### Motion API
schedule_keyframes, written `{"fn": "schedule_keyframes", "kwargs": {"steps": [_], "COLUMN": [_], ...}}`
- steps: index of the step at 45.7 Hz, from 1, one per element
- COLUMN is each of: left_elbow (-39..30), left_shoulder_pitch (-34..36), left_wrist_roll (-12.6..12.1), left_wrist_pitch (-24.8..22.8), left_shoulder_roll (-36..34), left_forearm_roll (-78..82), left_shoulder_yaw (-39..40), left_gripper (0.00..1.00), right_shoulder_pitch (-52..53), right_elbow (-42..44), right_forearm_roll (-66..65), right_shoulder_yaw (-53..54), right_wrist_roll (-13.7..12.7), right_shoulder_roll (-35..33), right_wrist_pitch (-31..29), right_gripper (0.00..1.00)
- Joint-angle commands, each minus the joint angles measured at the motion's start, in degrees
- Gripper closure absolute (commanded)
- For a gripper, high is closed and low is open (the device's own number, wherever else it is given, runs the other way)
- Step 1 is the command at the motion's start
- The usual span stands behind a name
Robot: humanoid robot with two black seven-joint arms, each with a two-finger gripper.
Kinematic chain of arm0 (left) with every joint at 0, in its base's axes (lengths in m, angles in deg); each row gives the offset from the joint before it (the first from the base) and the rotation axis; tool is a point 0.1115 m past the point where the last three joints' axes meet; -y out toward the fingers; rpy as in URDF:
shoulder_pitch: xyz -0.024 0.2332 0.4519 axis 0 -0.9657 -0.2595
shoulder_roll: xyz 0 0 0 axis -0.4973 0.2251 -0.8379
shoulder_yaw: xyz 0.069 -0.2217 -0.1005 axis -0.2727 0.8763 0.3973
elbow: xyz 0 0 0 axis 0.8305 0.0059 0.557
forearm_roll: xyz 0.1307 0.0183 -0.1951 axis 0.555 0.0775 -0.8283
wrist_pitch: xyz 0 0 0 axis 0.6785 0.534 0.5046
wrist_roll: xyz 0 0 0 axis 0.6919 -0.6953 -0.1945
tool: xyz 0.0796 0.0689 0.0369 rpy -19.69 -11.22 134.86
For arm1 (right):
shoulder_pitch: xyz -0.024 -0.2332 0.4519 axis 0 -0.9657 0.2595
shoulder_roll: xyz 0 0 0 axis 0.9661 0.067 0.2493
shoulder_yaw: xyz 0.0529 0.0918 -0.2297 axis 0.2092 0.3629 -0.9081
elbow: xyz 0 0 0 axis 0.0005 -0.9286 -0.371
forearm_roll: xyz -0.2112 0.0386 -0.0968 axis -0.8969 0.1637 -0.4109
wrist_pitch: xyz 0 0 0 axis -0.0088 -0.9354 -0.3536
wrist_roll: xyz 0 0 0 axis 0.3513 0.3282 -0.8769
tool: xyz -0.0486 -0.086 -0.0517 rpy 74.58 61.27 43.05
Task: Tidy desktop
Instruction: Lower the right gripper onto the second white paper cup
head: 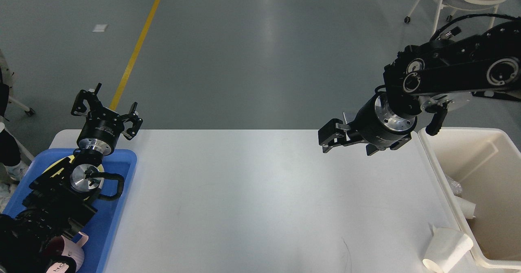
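Observation:
The white desktop [260, 199] fills the lower middle of the head view. A white paper cup [447, 249] lies on its side near the desktop's front right corner, next to the bin. My right gripper [330, 137] hangs above the far right part of the desktop, pointing mostly down; its dark fingers overlap, so their state is unclear. My left gripper [108, 104] stands open and empty over the far left corner, above the blue tray.
A blue tray [122, 191] at the left edge holds a pink mug [67, 258] and a yellow plate [61, 165], mostly hidden by my left arm. A cream-white bin [431, 159] at the right edge holds crumpled cups [468, 208]. A wheeled chair [460, 4] stands far right.

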Motion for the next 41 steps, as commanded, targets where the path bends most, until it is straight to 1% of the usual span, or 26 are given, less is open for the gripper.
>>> {"fn": "schedule_keyframes", "kwargs": {"steps": [1,7,12,16,18,29,41], "left_elbow": [0.0,0.0,0.0,0.0,0.0,0.0,0.0], "left_shoulder_pitch": [-0.02,-0.02,-0.02,-0.02,-0.02,-0.02,0.07], "left_wrist_roll": [0.01,0.01,0.01,0.01,0.01,0.01,0.01], "left_wrist_pitch": [0.0,0.0,0.0,0.0,0.0,0.0,0.0], "left_shoulder_roll": [0.0,0.0,0.0,0.0,0.0,0.0,0.0], "left_forearm_roll": [0.01,0.01,0.01,0.01,0.01,0.01,0.01], "left_shoulder_yaw": [0.03,0.03,0.03,0.03,-0.06,0.03,0.03], "left_gripper": [0.0,0.01,0.01,0.01,0.0,0.0,0.01], "right_shoulder_pitch": [2.9,0.62,-1.4,-5.09,-8.77,-25.3,-37.52], "right_elbow": [-0.64,-0.38,-0.64,-0.73,-0.55,-0.38,2.69], "right_forearm_roll": [5.33,4.46,2.44,2.52,2.43,2.08,3.4], "right_shoulder_yaw": [0.14,-1.88,-9.52,-14.62,-16.38,-17.36,-16.13], "right_wrist_roll": [-0.14,-0.05,-0.14,-0.14,-0.14,-0.23,0.04], "right_shoulder_roll": [3.98,3.98,3.8,3.1,0.91,-8.32,-10.35], "right_wrist_pitch": [-3.41,-1.66,0.89,4.84,7.65,17.06,30.5], "right_gripper": [0.0,0.0,0.0,0.0,0.0,0.0,0.0]}}
